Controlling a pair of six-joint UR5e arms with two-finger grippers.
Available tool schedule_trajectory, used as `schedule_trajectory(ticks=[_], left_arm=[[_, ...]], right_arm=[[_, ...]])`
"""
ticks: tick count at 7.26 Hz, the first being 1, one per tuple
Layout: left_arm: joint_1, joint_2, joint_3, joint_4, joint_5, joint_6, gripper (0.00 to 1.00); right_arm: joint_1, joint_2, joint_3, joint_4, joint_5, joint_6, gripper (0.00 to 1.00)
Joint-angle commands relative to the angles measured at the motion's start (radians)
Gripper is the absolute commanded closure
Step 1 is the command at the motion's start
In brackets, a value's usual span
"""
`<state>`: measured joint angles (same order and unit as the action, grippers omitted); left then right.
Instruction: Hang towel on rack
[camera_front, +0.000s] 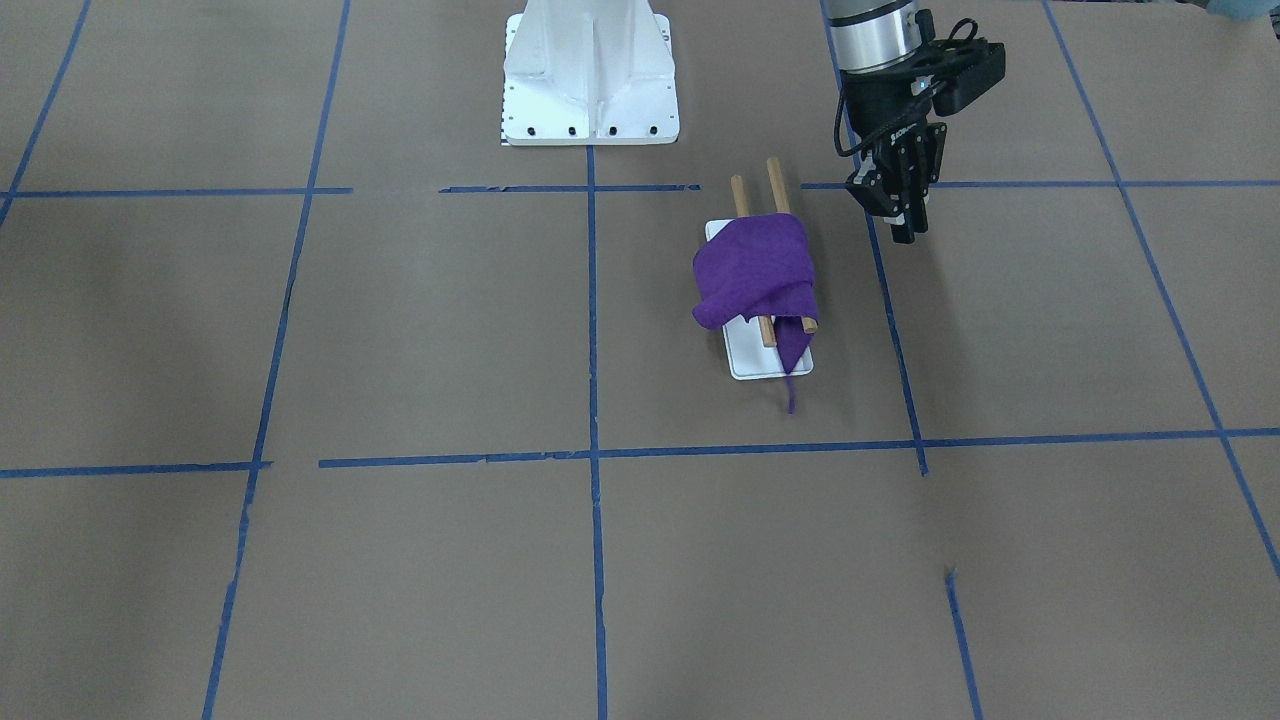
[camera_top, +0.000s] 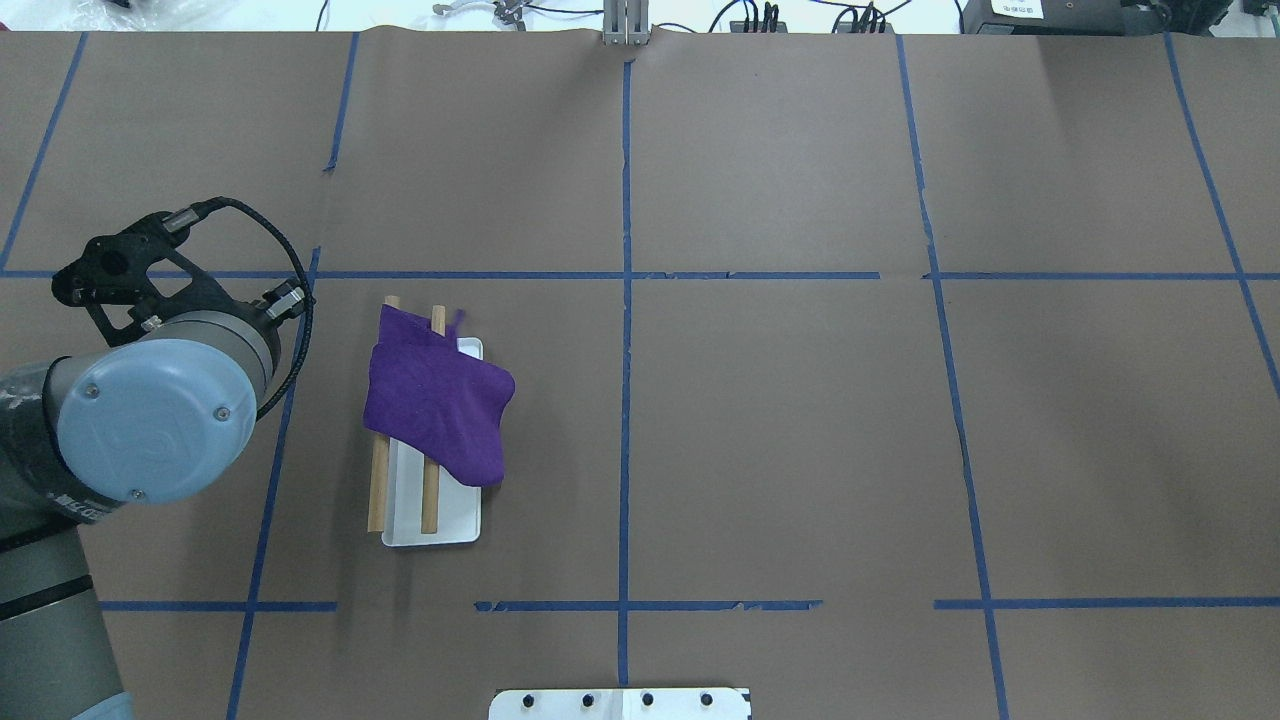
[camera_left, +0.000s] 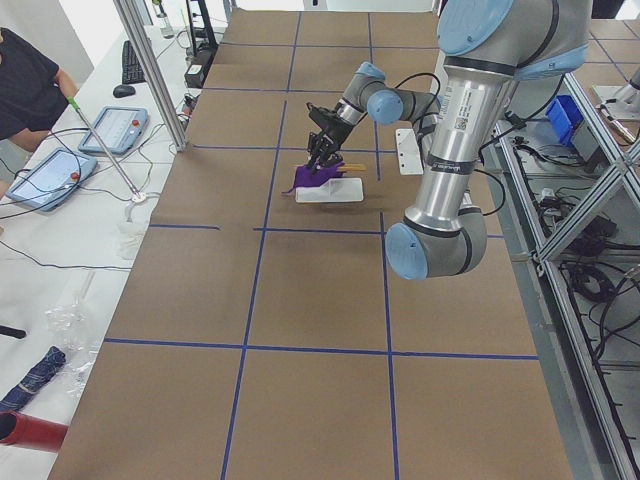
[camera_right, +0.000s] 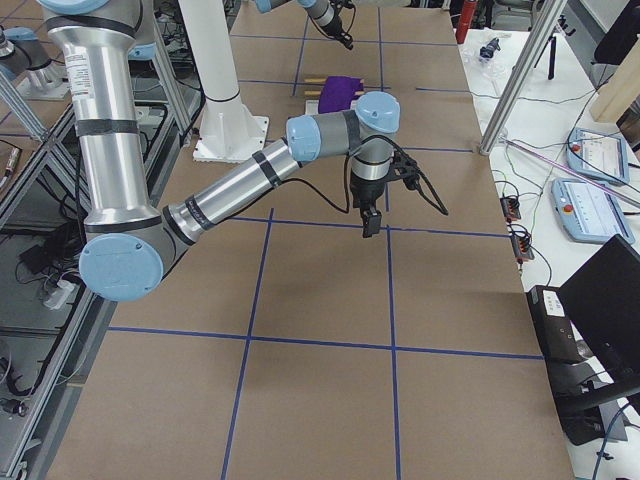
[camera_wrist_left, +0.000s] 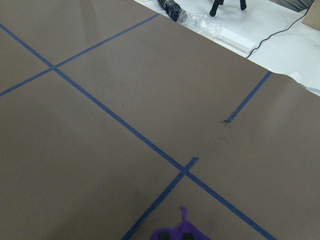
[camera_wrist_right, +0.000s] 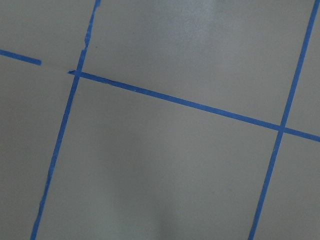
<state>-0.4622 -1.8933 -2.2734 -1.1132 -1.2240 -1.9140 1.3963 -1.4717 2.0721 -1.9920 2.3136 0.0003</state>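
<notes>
The purple towel (camera_front: 755, 270) lies draped over the two wooden dowels of the rack (camera_front: 775, 175), and one corner hangs down to the white base plate (camera_front: 765, 365). From overhead the towel (camera_top: 435, 400) covers the far half of the dowels (camera_top: 378, 490). My left gripper (camera_front: 893, 222) hangs above the table beside the rack, apart from the towel, and looks nearly closed and empty. The left wrist view shows only a towel tip (camera_wrist_left: 180, 232). My right gripper (camera_right: 372, 222) hovers over bare table far from the rack; it is empty, and I cannot tell whether it is open or closed.
The large white bolted pedestal (camera_front: 590, 80) stands at the robot side of the table, behind the rack. Brown paper with blue tape lines (camera_top: 625, 275) covers the table. Operators' tablets and cables lie beyond the far table edge (camera_left: 60, 170).
</notes>
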Motion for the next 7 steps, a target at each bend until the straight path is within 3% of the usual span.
schedule_trajectory(ticks=[1, 2, 5, 7], left_arm=[[-0.01, -0.006, -0.014, -0.004, -0.009, 0.164, 0.0], [-0.03, -0.009, -0.027, -0.008, -0.034, 0.246, 0.0], [-0.256, -0.016, 0.007, -0.073, -0.297, 0.664, 0.0], [-0.421, -0.016, 0.136, -0.193, -0.486, 0.936, 0.0]], right_arm=[[0.029, -0.043, -0.016, -0.002, 0.006, -0.006, 0.0], [0.053, -0.071, -0.061, 0.004, 0.006, 0.003, 0.0], [0.076, -0.068, -0.171, 0.103, 0.009, 0.01, 0.0], [0.078, -0.084, -0.194, 0.185, 0.013, 0.009, 0.0]])
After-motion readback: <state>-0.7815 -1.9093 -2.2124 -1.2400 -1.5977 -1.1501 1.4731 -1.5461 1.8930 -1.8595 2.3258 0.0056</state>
